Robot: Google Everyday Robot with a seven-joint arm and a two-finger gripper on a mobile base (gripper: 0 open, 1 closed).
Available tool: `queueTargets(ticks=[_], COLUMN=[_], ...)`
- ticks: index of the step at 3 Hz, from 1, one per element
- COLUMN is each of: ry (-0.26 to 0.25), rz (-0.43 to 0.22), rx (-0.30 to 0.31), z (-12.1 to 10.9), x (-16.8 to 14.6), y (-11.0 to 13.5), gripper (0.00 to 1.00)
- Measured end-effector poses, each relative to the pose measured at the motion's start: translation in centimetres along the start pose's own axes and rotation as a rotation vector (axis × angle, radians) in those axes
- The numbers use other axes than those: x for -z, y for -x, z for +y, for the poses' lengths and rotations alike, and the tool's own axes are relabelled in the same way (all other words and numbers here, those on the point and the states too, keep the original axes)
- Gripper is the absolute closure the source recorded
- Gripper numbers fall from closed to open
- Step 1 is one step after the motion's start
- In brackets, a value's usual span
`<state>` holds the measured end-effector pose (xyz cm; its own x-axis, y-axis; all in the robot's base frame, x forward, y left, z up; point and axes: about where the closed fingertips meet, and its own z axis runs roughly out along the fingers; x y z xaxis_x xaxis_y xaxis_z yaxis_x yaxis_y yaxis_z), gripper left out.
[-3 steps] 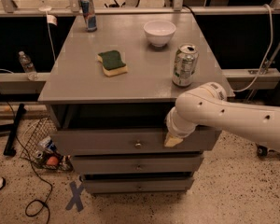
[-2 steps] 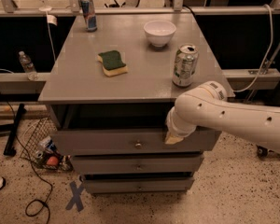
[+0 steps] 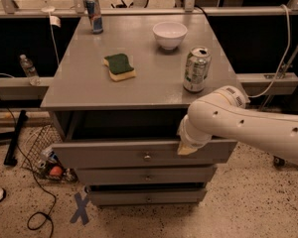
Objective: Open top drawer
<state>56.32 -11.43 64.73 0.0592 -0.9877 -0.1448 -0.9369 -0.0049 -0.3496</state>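
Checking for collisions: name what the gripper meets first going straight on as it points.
Probably the top drawer: the gripper points down onto the upper edge of its front, right of the knob; contact cannot be confirmed.

The top drawer (image 3: 114, 155) slightly farther out, gripper (image 3: 186, 147) at its upper-right edge likewise nearer.

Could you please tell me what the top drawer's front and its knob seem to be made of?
The top drawer front looks like matte grey painted wood or laminate: flat, no glare. Its knob glints, so it is likely metal. The gripper sits at the drawer's upper right edge.
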Motion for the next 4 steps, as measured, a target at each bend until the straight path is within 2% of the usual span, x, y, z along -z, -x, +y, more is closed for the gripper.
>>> queueTargets(ticks=[1,4], ry=[0.031,0.034], rz=[-0.031,-0.033], rx=[-0.079,-0.086], z=[3.04,3.19], x=[-0.32,-0.14], y=[-1.13,-1.10], gripper=[1.00,1.00])
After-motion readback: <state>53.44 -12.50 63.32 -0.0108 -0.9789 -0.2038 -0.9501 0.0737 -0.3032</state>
